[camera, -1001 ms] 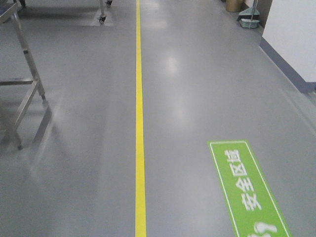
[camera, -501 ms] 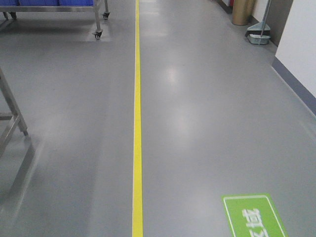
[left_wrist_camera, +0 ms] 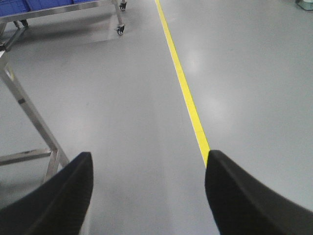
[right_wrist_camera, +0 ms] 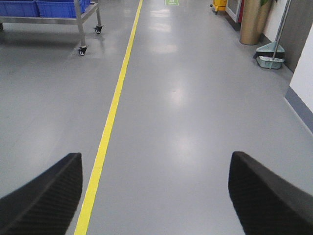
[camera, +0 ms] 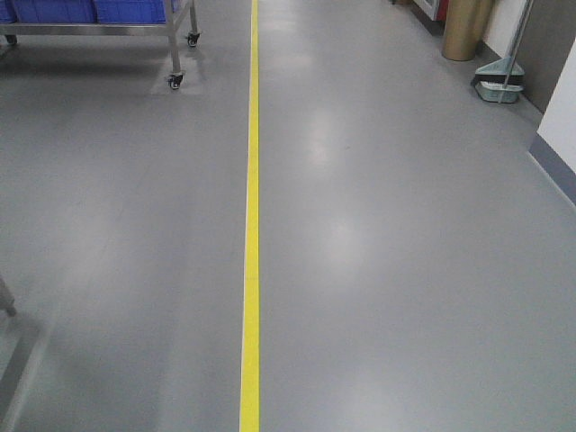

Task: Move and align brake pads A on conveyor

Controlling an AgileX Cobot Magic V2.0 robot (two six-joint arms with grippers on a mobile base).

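Looking along a glossy grey floor (camera: 405,270) in all three views, with a yellow line (camera: 250,270) running straight from the bottom edge of the front view to the top. Standing left of that line, far up the floor: a wheeled steel rack (camera: 175,40) carrying blue crates (camera: 126,9). Standing at the far right, near the white wall (camera: 562,108): a tall brass-coloured cylinder (camera: 470,31) and, just beside it, a grey-green dustpan (camera: 498,88) with its handle pointing upward. Poking into the bottom left corner of the front view: a steel frame leg (camera: 7,310), showing more fully in the left wrist view.

Holding the left tool (left_wrist_camera: 149,164) released, its two black ribbed fingers (left_wrist_camera: 58,196) spread wide, gripping nothing, only floor showing between them and the yellow line disappearing behind the right-hand finger. Holding the right tool (right_wrist_camera: 156,164) released likewise, fingers (right_wrist_camera: 264,196) gaping wide over the floor, the yellow line passing just beside the left-hand finger.

Showing in no view: the brake pads A and the conveyor, so not telling where they are lying.
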